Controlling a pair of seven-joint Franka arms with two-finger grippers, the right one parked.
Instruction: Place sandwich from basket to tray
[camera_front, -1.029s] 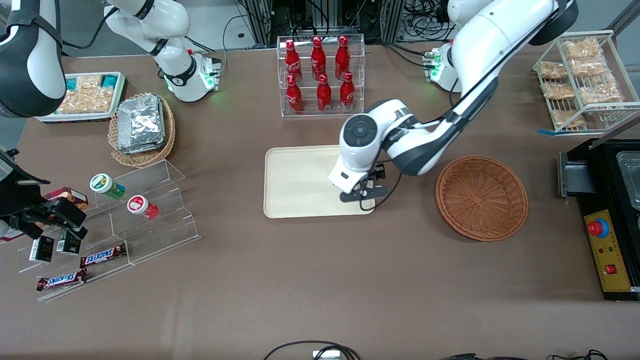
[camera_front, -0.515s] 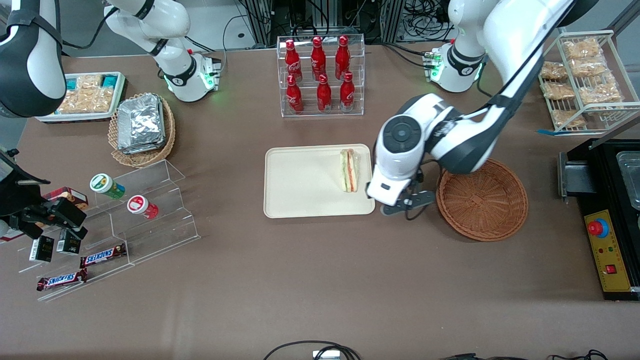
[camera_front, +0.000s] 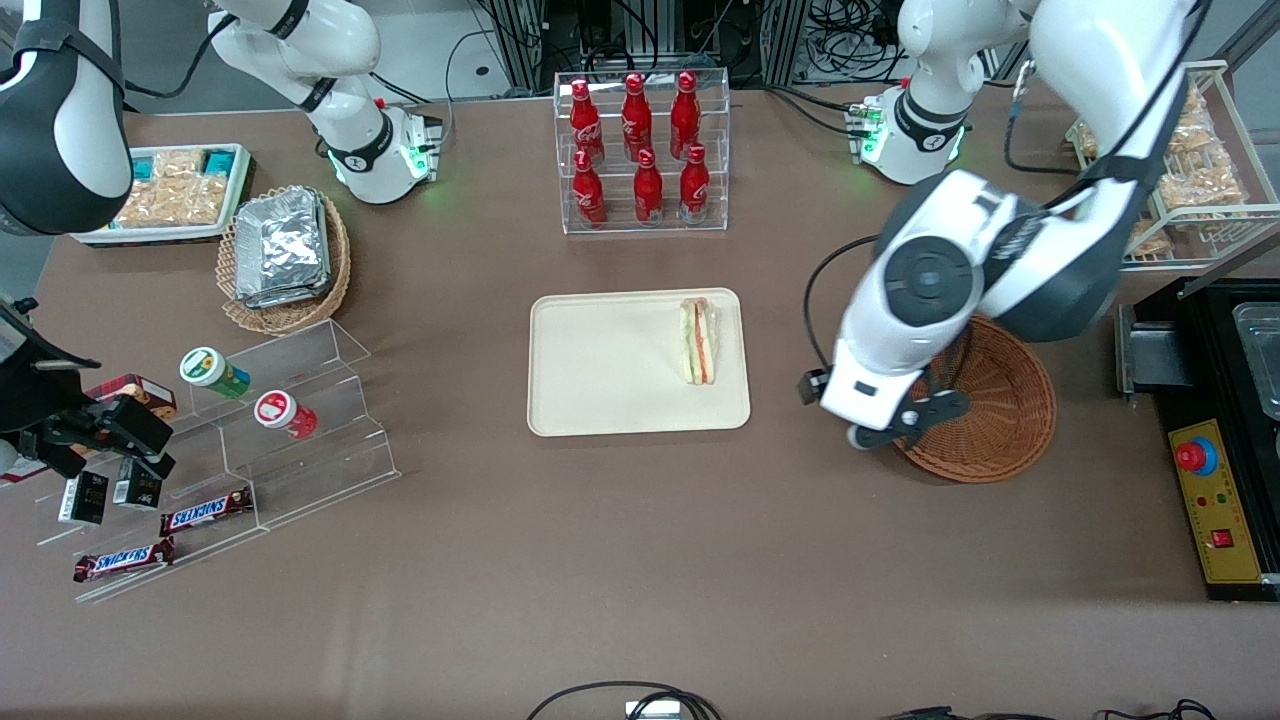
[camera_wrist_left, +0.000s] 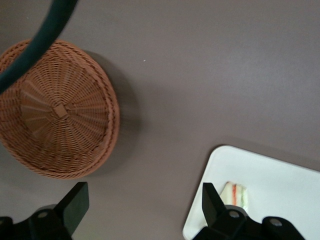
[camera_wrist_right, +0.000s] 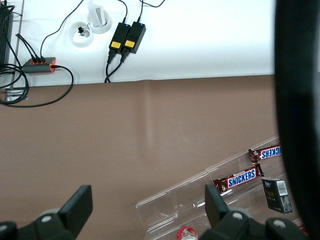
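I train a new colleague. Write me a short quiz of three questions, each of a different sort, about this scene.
1. True or false: the sandwich lies on the tray.
2. What does the basket hold now? A) foil packets B) nothing C) the sandwich
3. Fill in: the gripper is open and holds ____.

Key:
1. True; it lies near the tray edge that faces the basket.
2. B.
3. Nothing; it hangs above the bare table between basket and tray.
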